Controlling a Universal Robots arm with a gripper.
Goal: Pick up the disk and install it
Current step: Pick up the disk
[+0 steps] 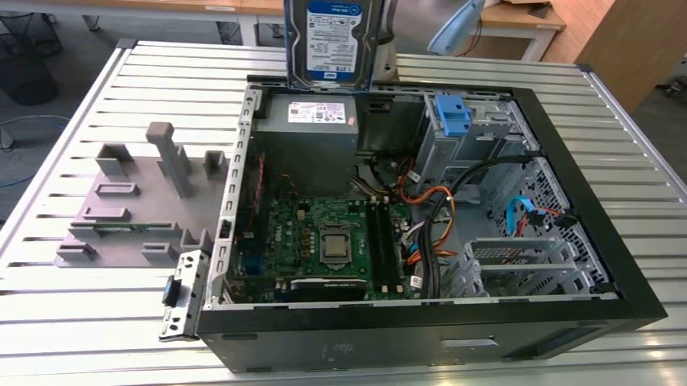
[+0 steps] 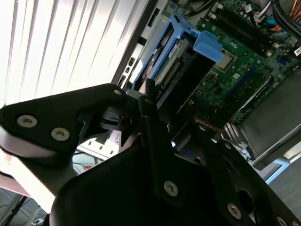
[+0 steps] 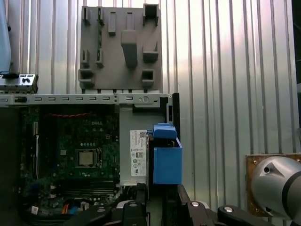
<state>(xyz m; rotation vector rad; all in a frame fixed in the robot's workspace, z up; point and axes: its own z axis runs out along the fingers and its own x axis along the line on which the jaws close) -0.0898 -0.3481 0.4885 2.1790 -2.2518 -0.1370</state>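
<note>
Open computer case (image 1: 429, 342), grey fixture (image 1: 129, 221), slatted table (image 1: 76, 322)

The disk (image 3: 167, 160) in its bright blue caddy is seen from its edge, and it stands out from between the black fingers of the gripper (image 3: 160, 200), which are closed on it. Behind the disk lies the open computer case (image 3: 70, 99) on a slatted metal table (image 3: 225, 70). Inside the case, the green motherboard (image 3: 56, 155) carries a silver processor (image 3: 88, 158), and just beside it sits the grey power supply (image 3: 134, 155) with a white label. A grey fixture plate (image 3: 121, 47) with raised holders lies on the table next to the case.
</note>
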